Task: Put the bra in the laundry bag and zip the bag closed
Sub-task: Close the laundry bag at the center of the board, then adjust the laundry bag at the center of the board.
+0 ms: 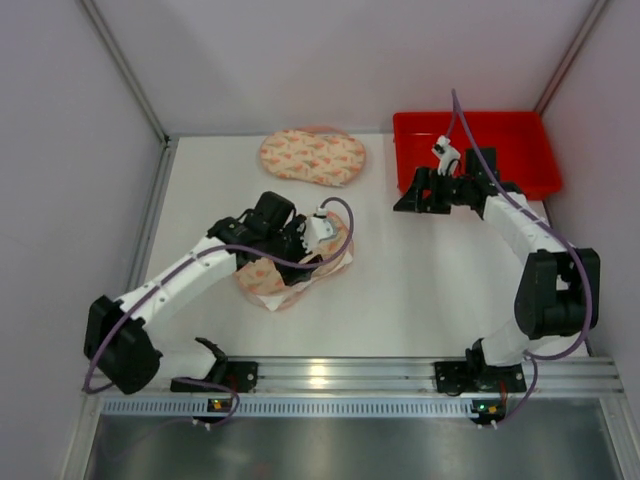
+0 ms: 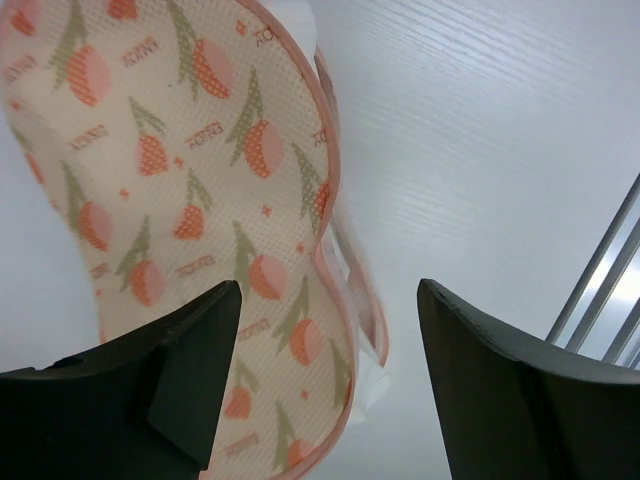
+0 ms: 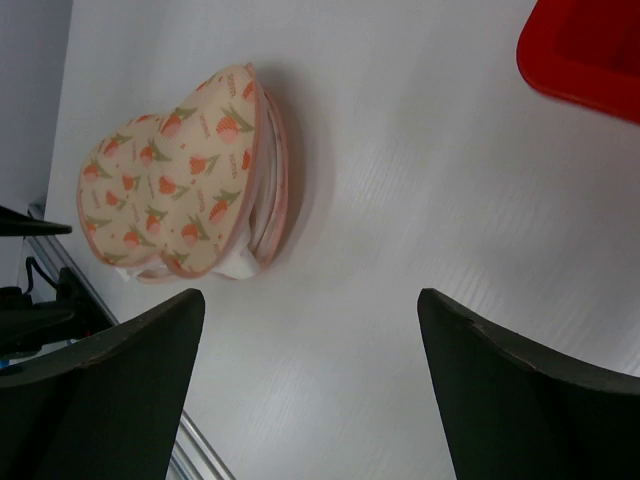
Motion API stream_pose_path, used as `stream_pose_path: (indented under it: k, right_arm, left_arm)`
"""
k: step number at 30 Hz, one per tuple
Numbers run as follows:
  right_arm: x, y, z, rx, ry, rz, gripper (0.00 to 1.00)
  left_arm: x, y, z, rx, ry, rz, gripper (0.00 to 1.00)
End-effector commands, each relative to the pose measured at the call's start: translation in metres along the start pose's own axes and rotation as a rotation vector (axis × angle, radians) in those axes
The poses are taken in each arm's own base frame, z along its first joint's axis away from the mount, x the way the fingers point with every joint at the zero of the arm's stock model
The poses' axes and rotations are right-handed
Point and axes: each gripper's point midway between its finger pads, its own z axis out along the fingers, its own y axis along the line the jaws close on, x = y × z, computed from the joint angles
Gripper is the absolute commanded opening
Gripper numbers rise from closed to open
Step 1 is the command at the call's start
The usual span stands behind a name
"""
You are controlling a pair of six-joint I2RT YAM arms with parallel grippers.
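The laundry bag (image 1: 285, 285) is found on the counter (image 1: 420, 280), left of centre, folded over like a clamshell. A strip of white fabric (image 3: 238, 268) is seen between its two patterned halves. This is judged to be the bra, though too little is shown for it to be told for certain. A second piece (image 1: 312, 157) in the same tulip print is laid flat at the far side, and a red bin (image 1: 510, 140) is set at the far right.

The left hand (image 2: 328, 290) is held just above the bag, its jaws spread wide and nothing gripped between them. The right hand (image 1: 405, 200) is likewise released and empty, poised in front of the bin, well apart from the bag.

The bag is judged to be light, soft mesh that will crumple and slide on the smooth counter. A pinch on the pink piped edge is preferred, since the open face would bunch. One half should be pinned by one hand while the seam is worked by the other. No zip pull can be made out.
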Motion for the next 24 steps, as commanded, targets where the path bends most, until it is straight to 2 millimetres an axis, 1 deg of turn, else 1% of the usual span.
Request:
stream_pose_path:
  k: [1,2,3,4,5,6,7,8,9,10,11,12,13,14,15,16,17,18,19,20,21,22,23,24]
  right_arm:
    - [-0.040,0.016,0.015,-0.051,-0.076,-0.075,0.88]
    - [-0.044,0.020,0.022,-0.059,-0.082,-0.079,0.87]
    - [-0.056,0.036,0.031,-0.089,-0.111,-0.116,0.86]
    - [-0.058,0.035,0.044,-0.083,-0.109,-0.119,0.83]
    - [-0.074,0.045,0.050,-0.096,-0.149,-0.161,0.81]
    - [-0.073,0.060,0.063,-0.116,-0.140,-0.190,0.78]
    - [-0.075,0.055,0.079,-0.097,-0.134,-0.194,0.71]
    - [-0.089,0.068,0.085,-0.111,-0.161,-0.227,0.68]
    - [-0.083,0.076,0.106,-0.129,-0.141,-0.247,0.65]
    - [-0.087,0.080,0.114,-0.121,-0.151,-0.262,0.60]
    - [-0.099,0.094,0.120,-0.139,-0.175,-0.294,0.57]
    - [-0.087,0.099,0.144,-0.148,-0.141,-0.299,0.55]
    - [-0.088,0.101,0.155,-0.137,-0.145,-0.296,0.54]
    - [-0.089,0.117,0.166,-0.162,-0.150,-0.308,0.54]
    - [-0.077,0.110,0.188,-0.157,-0.118,-0.278,0.53]
    - [-0.075,0.110,0.198,-0.155,-0.119,-0.274,0.54]
    - [-0.084,0.119,0.206,-0.173,-0.149,-0.292,0.53]
    - [-0.071,0.115,0.225,-0.174,-0.119,-0.280,0.54]
    - [-0.069,0.114,0.234,-0.177,-0.116,-0.278,0.54]
    - [-0.077,0.120,0.239,-0.186,-0.130,-0.287,0.55]
    - [-0.073,0.121,0.247,-0.189,-0.121,-0.289,0.55]
    - [-0.062,0.113,0.261,-0.182,-0.094,-0.281,0.54]
    - [-0.059,0.115,0.266,-0.187,-0.086,-0.294,0.54]
    - [-0.049,0.110,0.275,-0.180,-0.063,-0.293,0.55]
  left_arm:
    - [0.014,-0.006,-0.031,0.015,0.040,0.221,0.78]
    - [0.013,-0.013,-0.039,0.038,0.033,0.237,0.78]
    - [0.026,-0.022,-0.044,0.081,0.079,0.233,0.77]
    - [0.028,-0.026,-0.047,0.100,0.080,0.225,0.77]
    - [0.030,-0.033,-0.050,0.130,0.071,0.207,0.74]
    - [0.032,-0.033,-0.053,0.132,0.070,0.181,0.73]
    - [0.034,-0.026,-0.056,0.115,0.063,0.139,0.72]
    - [0.032,-0.020,-0.059,0.099,0.051,0.097,0.72]
    - [0.029,-0.017,-0.060,0.111,0.029,0.060,0.72]
    - [0.031,0.001,-0.066,0.077,0.011,-0.024,0.72]
    - [0.031,0.010,-0.068,0.074,-0.006,-0.108,0.72]
    - [0.025,0.021,-0.070,0.088,-0.037,-0.176,0.72]
    - [0.035,0.045,-0.078,0.047,-0.058,-0.288,0.72]
    - [0.039,0.055,-0.083,0.031,-0.067,-0.374,0.72]
    - [0.042,0.062,-0.087,0.031,-0.081,-0.424,0.70]
    - [0.055,0.073,-0.097,-0.003,-0.089,-0.500,0.70]
    - [0.060,0.077,-0.102,-0.025,-0.095,-0.537,0.69]
    - [0.069,0.083,-0.108,-0.058,-0.097,-0.574,0.69]
    - [0.083,0.089,-0.114,-0.109,-0.082,-0.622,0.68]
    - [0.091,0.091,-0.117,-0.135,-0.070,-0.655,0.68]
    - [0.097,0.093,-0.119,-0.154,-0.062,-0.680,0.68]
    - [0.107,0.098,-0.123,-0.186,-0.052,-0.724,0.68]
    - [0.111,0.101,-0.125,-0.198,-0.053,-0.762,0.68]
    - [0.118,0.105,-0.129,-0.218,-0.056,-0.803,0.68]
